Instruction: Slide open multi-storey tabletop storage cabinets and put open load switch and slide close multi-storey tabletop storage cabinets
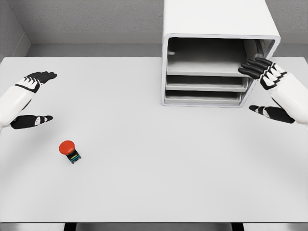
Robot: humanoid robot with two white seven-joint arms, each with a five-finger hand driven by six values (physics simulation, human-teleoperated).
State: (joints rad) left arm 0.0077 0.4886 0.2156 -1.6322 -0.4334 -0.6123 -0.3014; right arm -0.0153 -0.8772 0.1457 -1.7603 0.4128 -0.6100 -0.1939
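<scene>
I see one load switch (70,151), a red mushroom button on a small dark base with coloured stripes, lying near left on the white table (159,159). One white storage cabinet (216,29) stands far right, three shelves showing. My left hand (30,98) hovers spread and empty; my right hand (267,84) is spread, fingertips at the cabinet's right edge.

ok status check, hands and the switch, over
Left hand open, holding nothing. Right hand open at cabinet right edge. Red switch on table, untouched. Path clear.
</scene>
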